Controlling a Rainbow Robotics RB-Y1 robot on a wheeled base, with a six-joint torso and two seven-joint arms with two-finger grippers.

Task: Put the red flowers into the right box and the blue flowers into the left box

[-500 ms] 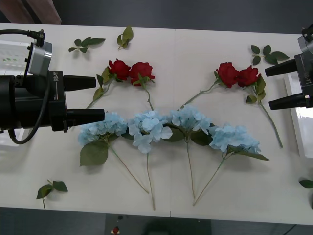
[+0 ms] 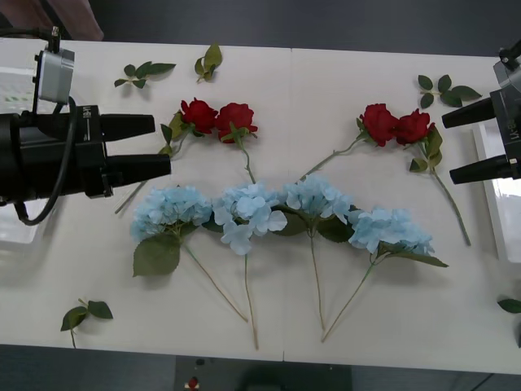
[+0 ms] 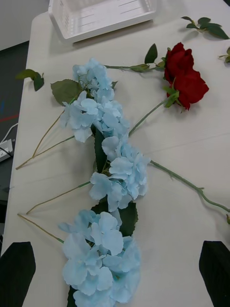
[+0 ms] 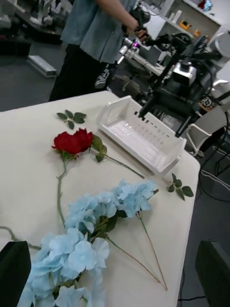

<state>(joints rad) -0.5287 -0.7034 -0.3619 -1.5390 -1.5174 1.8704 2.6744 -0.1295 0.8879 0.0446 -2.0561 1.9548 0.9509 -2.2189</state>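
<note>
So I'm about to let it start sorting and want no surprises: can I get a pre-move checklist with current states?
1. Left gripper open beside the left pair of deep-red artificial roses: ok.
2. Right gripper open and holding nothing: ok.
3. Pale sky-blue fluffy hydrangeas all lie on the table, none boxed: ok.
4. Slotted white plastic basket tray holds no flowers: ok.
5. Plain-rimmed white tray contents: no flowers.

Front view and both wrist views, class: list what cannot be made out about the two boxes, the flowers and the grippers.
- Left box: in the front view the left arm covers most of it.
- Right box: cut off by the front view's edge.
- Red flowers: the left gripper, open, hides a stem's middle part.
- Blue flowers: the nearest head runs off the right wrist view's edge.
- Right gripper: open, its body cut off.
</note>
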